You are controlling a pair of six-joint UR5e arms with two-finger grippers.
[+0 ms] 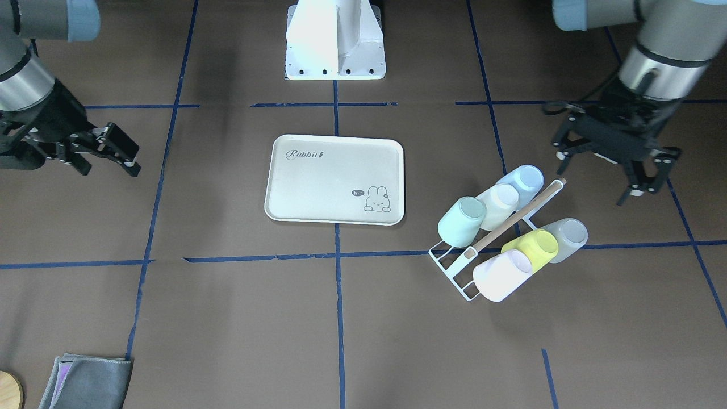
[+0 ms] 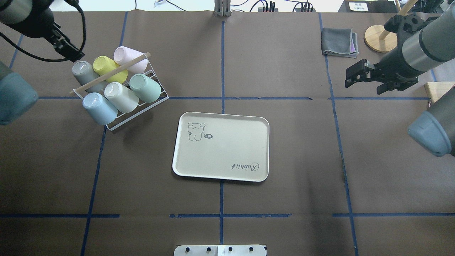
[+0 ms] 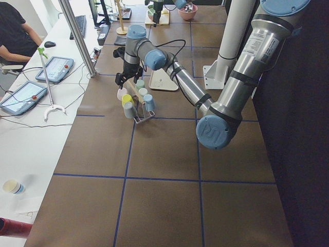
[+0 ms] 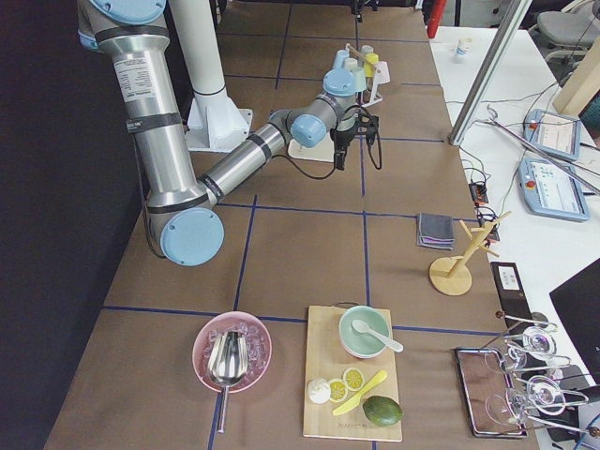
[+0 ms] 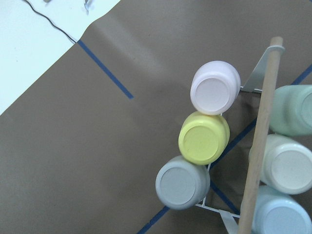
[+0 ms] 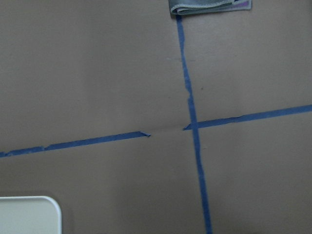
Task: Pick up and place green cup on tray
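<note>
Front view: green cup (image 1: 461, 221) sits tilted on wire rack (image 1: 448, 274), at the end of its row; tray (image 1: 318, 187) well apart on worktop (image 1: 227, 318); left claw (image 1: 602, 176) spread, empty, near rack; right claw (image 1: 111, 165) spread, idle
Overhead: risk judged: cream cup (image 2: 121, 96) touches green cup, wooden bar (image 2: 110, 73) runs alongside; a skewed grasp could drag either
Left wrist: green cup cut off at frame edge; claw fingers unseen

Yellow cup (image 2: 108, 68), grey cup (image 2: 84, 73), blue cup (image 2: 98, 107) on rack (image 1: 511, 221); grey cloth (image 2: 337, 42) well apart.
</note>
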